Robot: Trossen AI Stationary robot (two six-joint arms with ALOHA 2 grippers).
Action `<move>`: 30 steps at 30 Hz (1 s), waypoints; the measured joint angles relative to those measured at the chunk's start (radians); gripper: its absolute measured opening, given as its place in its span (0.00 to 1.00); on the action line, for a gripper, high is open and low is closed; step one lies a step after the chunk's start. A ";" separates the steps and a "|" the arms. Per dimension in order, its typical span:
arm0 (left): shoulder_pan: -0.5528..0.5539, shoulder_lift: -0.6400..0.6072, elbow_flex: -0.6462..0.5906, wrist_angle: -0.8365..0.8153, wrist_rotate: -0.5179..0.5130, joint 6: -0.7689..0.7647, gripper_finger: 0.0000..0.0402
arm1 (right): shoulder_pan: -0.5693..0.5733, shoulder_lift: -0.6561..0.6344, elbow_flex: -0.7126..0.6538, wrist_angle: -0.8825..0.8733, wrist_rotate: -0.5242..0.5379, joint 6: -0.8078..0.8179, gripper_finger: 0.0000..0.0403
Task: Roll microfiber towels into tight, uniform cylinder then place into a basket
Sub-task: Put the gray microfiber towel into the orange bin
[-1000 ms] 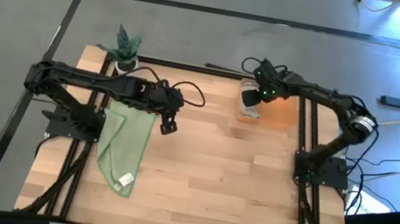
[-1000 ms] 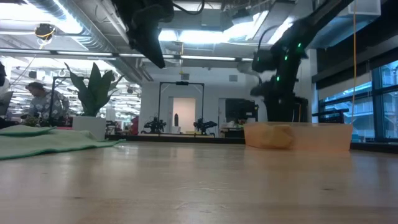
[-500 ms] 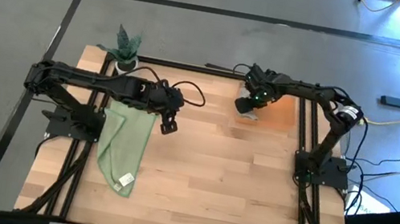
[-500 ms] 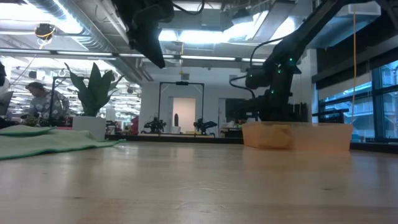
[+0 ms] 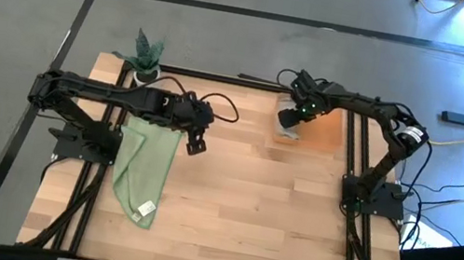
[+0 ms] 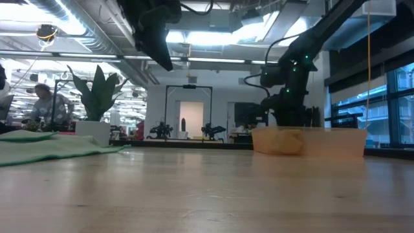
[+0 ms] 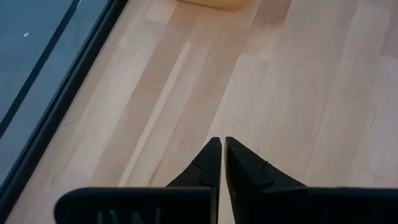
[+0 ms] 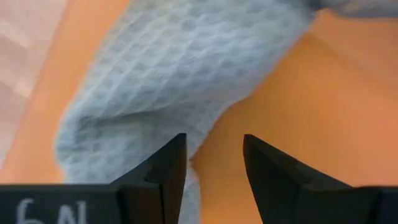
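The light grey waffle-weave towel [image 8: 180,81] is lying in the orange basket [image 8: 298,112], just ahead of the right gripper [image 8: 212,163], whose fingers [image 8: 163,171] are standing apart with nothing between them, one tip right at the towel's edge and the other over bare orange floor. In the high view the right gripper [image 5: 289,116] is hanging over the basket [image 5: 331,132] at the desk's [image 5: 275,213] far edge, its arm reaching in from the right in a long bend. The left gripper [image 5: 195,146] is hovering above bare wood, fingers [image 7: 208,163] pressed together and holding nothing; the light green towel [image 5: 143,167] is lying flat just beside it, under its outstretched arm.
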State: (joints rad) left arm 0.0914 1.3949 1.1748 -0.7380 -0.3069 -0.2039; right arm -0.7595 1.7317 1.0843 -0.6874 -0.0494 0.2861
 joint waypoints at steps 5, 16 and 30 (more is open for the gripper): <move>0.000 0.000 0.000 0.000 0.000 -0.019 0.03 | -0.017 0.000 0.000 -0.003 0.092 0.021 0.40; 0.000 0.000 0.000 -0.002 0.000 -0.026 0.03 | -0.020 0.031 0.000 0.060 0.223 0.021 0.40; 0.000 0.000 0.000 -0.002 0.001 -0.026 0.03 | -0.017 0.059 0.000 0.209 0.110 -0.003 0.40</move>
State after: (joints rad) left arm 0.0914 1.3949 1.1748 -0.7399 -0.3061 -0.2302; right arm -0.7769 1.7905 1.0843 -0.4781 0.0607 0.2828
